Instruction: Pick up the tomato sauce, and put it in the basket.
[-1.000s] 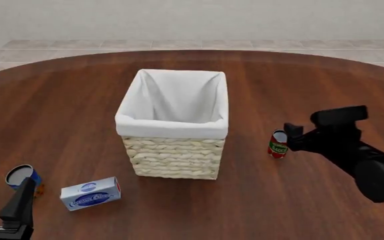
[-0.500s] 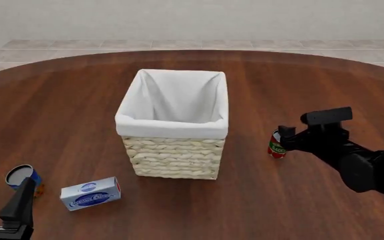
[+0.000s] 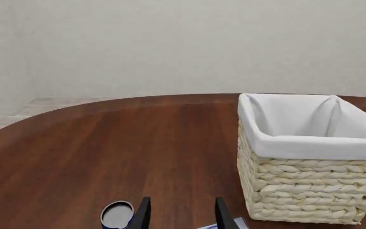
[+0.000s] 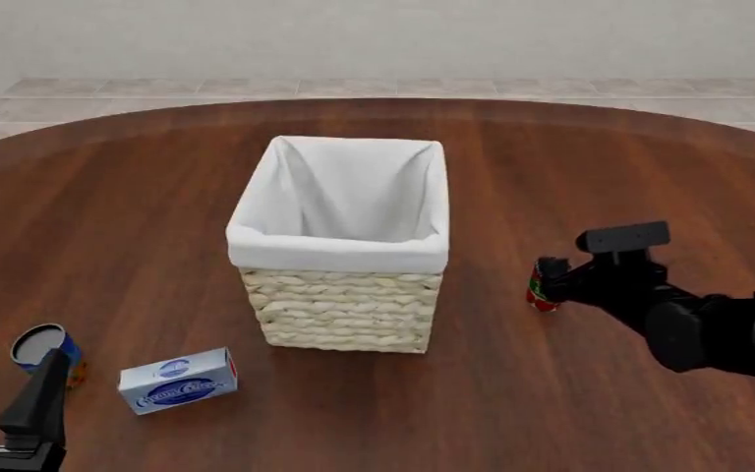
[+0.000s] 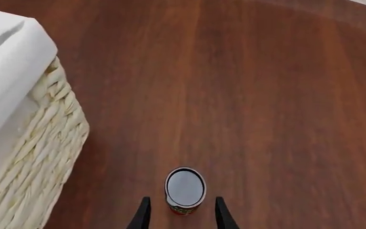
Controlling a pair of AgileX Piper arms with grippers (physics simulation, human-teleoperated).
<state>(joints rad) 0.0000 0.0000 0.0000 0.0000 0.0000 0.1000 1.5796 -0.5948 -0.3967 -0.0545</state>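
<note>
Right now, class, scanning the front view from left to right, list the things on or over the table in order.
Left gripper → blue-and-orange can → blue-and-white box → basket → tomato sauce → right gripper, open around the can.

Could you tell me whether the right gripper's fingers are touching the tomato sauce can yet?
Apart. In the right wrist view, bare table shows between each of the fingers and the can, which stands between the open tips.
</note>
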